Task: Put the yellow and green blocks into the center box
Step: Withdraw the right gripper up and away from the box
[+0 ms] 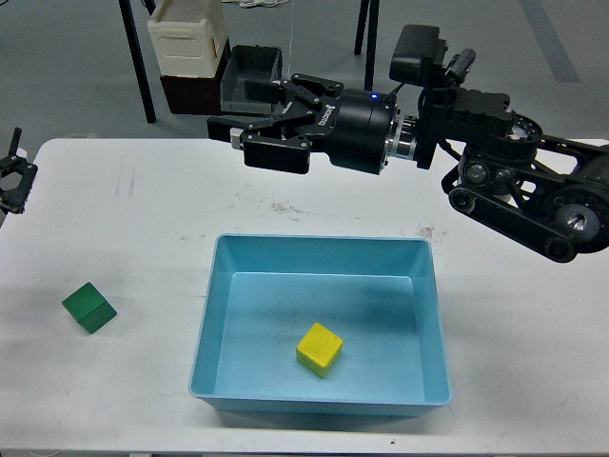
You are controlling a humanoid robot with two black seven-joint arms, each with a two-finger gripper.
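Note:
The yellow block (319,349) lies inside the light blue box (214,314) at the table's centre, near its front wall. The green block (89,307) sits on the white table to the left of the box. My right gripper (238,139) is stretched out to the left, high above the table behind the box, with its fingers open and nothing in them. Only a small dark part of my left gripper (13,181) shows at the far left edge, well away from the green block, and its fingers cannot be told apart.
Beyond the table's far edge stand a cream bin (187,38) on a dark crate and a grey crate (251,81) on the floor, with black table legs (140,67) beside them. My right arm's thick body (514,190) hangs over the table's right rear.

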